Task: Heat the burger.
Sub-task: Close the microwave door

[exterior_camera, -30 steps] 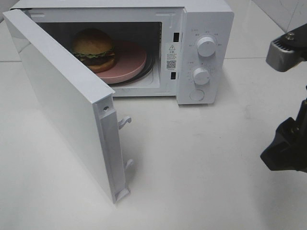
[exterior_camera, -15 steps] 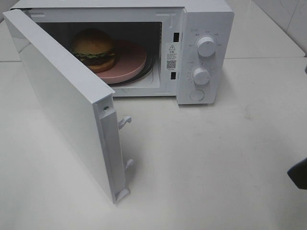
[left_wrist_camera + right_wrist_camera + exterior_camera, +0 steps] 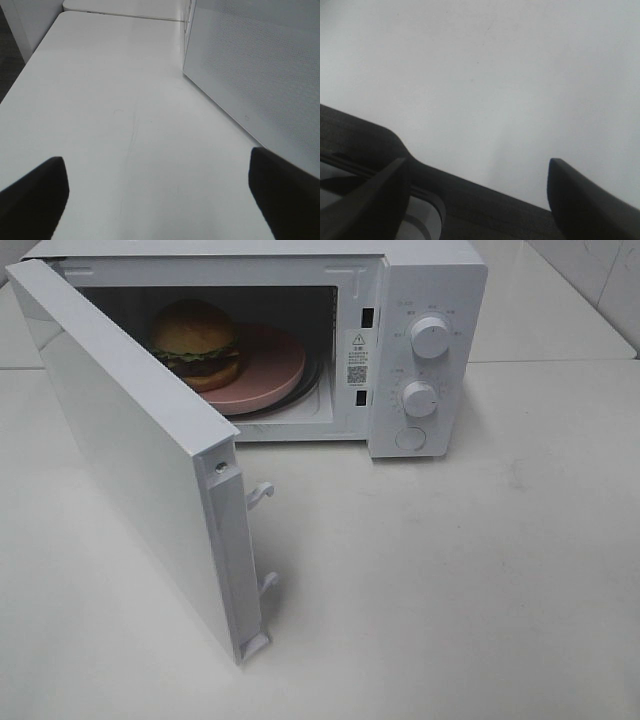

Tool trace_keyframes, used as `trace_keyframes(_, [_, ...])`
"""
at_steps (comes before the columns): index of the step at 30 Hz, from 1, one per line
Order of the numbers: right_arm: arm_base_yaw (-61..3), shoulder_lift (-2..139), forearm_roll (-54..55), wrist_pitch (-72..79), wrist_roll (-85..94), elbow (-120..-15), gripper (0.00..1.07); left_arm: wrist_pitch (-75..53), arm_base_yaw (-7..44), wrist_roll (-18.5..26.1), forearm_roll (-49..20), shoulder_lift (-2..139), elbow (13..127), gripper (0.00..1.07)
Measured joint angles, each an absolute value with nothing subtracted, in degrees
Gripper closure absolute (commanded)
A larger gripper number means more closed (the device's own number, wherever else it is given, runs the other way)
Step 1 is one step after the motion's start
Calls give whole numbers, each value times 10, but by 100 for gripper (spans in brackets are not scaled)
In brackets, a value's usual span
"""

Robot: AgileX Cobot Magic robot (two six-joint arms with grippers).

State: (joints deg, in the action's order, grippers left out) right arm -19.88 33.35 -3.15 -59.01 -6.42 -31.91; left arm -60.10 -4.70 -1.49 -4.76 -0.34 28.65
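Note:
The burger [image 3: 196, 340], with a golden bun, green lettuce and a dark patty, sits on a pink plate [image 3: 270, 370] inside the white microwave [image 3: 425, 280]. The microwave's door [image 3: 140, 450] stands swung wide open toward the front left. Neither arm shows in the exterior high view. In the left wrist view my left gripper [image 3: 155, 162] is open over bare white table, with a dotted white microwave panel [image 3: 260, 75] close beside it. My right gripper [image 3: 477, 165] is open in the right wrist view, and nothing lies between its dark fingers [image 3: 580, 200].
Two white knobs [image 3: 430, 337] and a round button [image 3: 410, 438] are on the microwave's front panel. White tabletop [image 3: 450, 580] spreads in front and to the right. A dark strip [image 3: 365, 137] crosses the right wrist view beneath the gripper.
The right arm, seen at the right edge one second ago, has withdrawn out of the exterior high view. Burger, plate and door have not moved.

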Motion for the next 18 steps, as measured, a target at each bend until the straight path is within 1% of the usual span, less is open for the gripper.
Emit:
trace_keyframes(1, [-183,301,-32,-590,-64,-310,34,-601,-47,-15,-48,-3,286,17])
trace_keyframes(3, [-176,288,-32,-590,-64,-306,34,-601,-47,-15,-48,-3,286,17])
trace_keyframes(4, [-157,258,-32,-592,-64,-297,34,-601,-47,-15,-48,-3,286,17])
trace_keyframes(5, [-157,258,-32,-592,-64,-297,34,-601,-47,-15,-48,-3,286,17])
trace_keyframes(6, [-133,223,-32,-594,-64,-294,34,-601,-47,-15,-48,-3,286,17])
trace_keyframes(8, [-123,210,-32,-594,-64,-293,34,-601,-47,-15,-48,-3,286,17])
trace_keyframes(9, [-103,182,-32,-595,-64,-293,34,-601,-47,-15,-48,-3,286,17])
trace_keyframes(10, [-95,167,-32,-594,-64,-293,34,-601,-47,-15,-48,-3,286,17])
trace_keyframes(18, [-80,66,-31,-595,-64,-293,34,-601,-47,-15,-48,-3,286,17])
